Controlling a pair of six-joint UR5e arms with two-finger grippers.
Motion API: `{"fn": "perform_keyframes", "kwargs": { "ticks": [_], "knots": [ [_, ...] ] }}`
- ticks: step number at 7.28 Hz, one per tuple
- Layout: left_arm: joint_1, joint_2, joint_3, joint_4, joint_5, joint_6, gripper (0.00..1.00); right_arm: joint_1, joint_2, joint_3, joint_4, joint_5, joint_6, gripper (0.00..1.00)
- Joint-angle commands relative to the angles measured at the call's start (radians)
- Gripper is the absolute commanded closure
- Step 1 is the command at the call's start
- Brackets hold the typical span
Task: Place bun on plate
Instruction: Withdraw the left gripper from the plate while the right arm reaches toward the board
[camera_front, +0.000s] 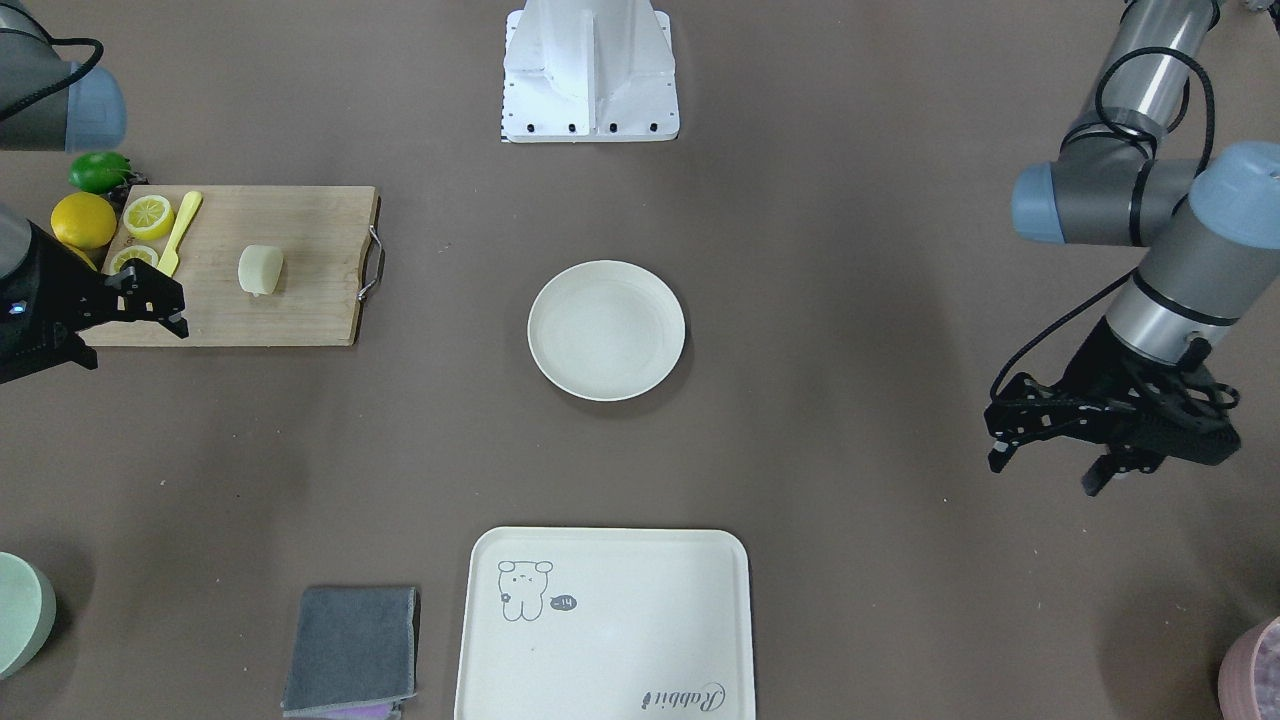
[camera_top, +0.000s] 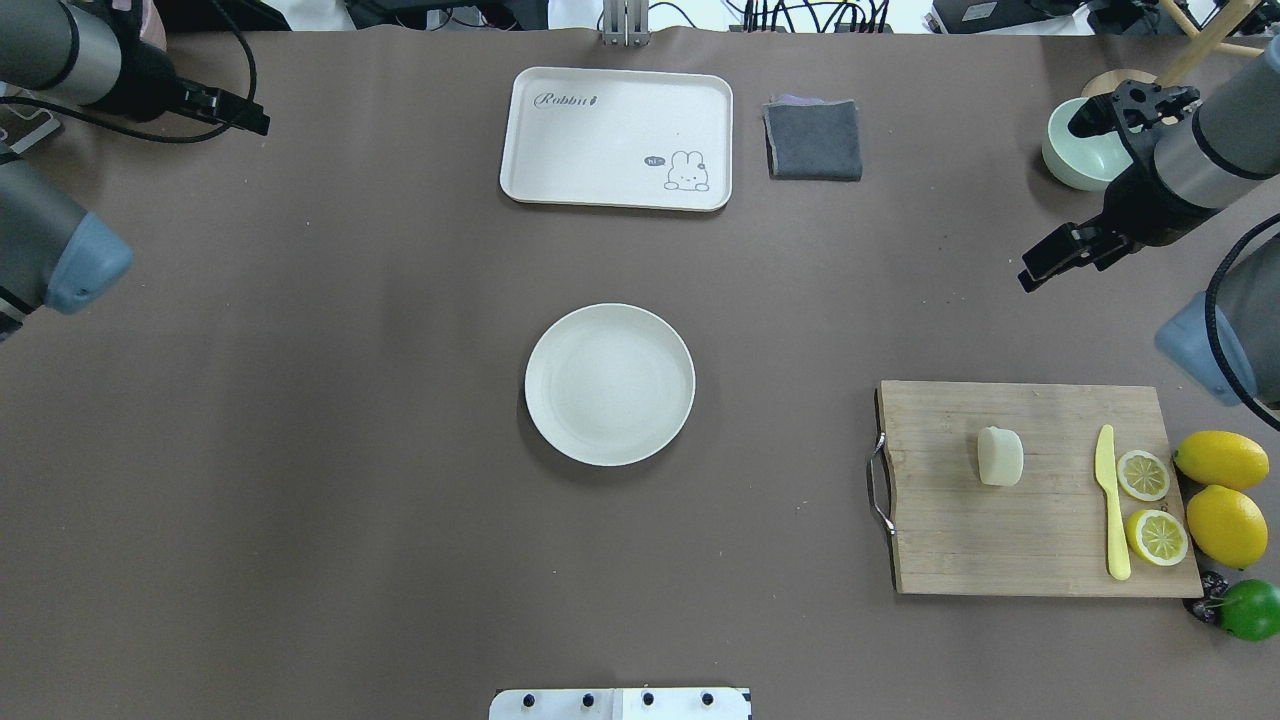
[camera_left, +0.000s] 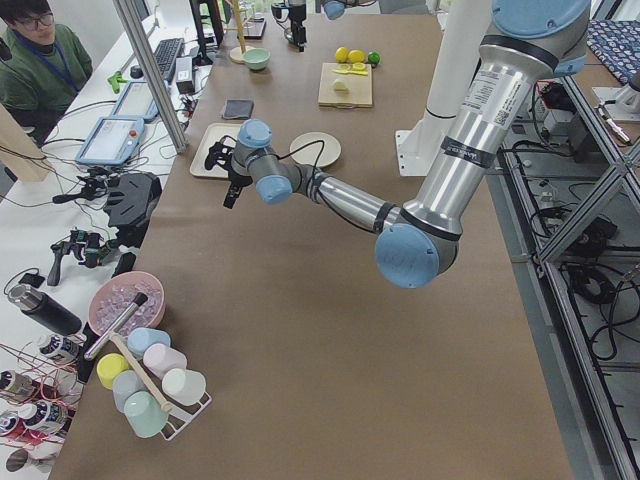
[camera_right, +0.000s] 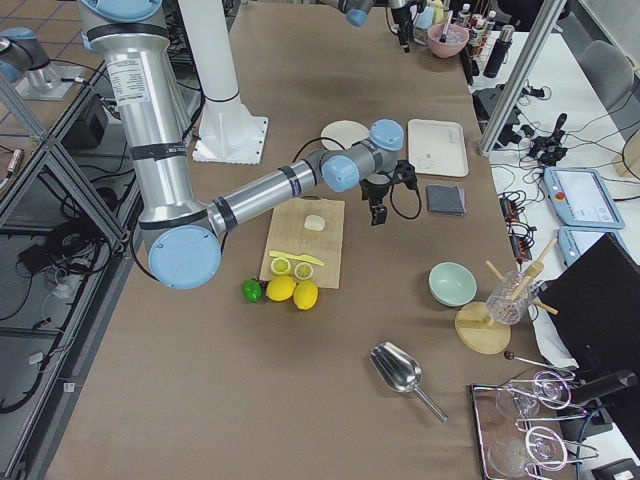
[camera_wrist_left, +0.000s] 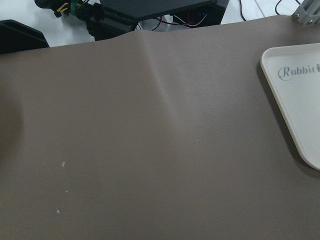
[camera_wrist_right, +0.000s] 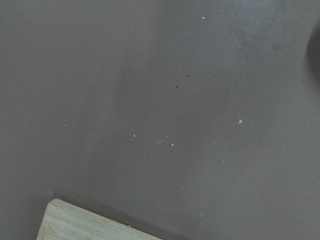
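The bun (camera_top: 1000, 456), a small pale cream lump, lies on a wooden cutting board (camera_top: 1000, 540) at the robot's right; it also shows in the front view as the bun (camera_front: 260, 269). The round off-white plate (camera_top: 609, 384) sits empty at the table's middle. My right gripper (camera_top: 1055, 258) hangs open over bare table beyond the board's far edge, apart from the bun. My left gripper (camera_front: 1045, 472) is open and empty far out on the left side, near the table's far edge.
Two lemon slices (camera_top: 1143, 475), a yellow knife (camera_top: 1110, 500), whole lemons (camera_top: 1222, 458) and a lime (camera_top: 1250, 608) crowd the board's right end. A cream tray (camera_top: 615, 135), a grey cloth (camera_top: 813, 138) and a green bowl (camera_top: 1075, 155) line the far side.
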Motion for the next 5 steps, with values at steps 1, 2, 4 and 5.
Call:
{"fn": "perform_keyframes", "kwargs": {
  "ticks": [1, 2, 4, 5],
  "knots": [
    [-0.029, -0.005, 0.048, 0.000, 0.002, 0.072, 0.02, -0.080, -0.023, -0.002, 0.001, -0.016, 0.109, 0.00],
    [-0.019, -0.005, 0.045, 0.000, 0.002, 0.070, 0.02, -0.141, -0.023, 0.017, 0.003, -0.054, 0.197, 0.00],
    [-0.018, 0.033, 0.016, -0.011, -0.001, 0.067, 0.02, -0.232, -0.025, 0.052, 0.029, -0.111, 0.284, 0.00],
    [-0.019, 0.020, 0.030, -0.002, -0.002, 0.070, 0.02, -0.256, -0.076, 0.105, 0.028, -0.112, 0.327, 0.00]
  ]
}}
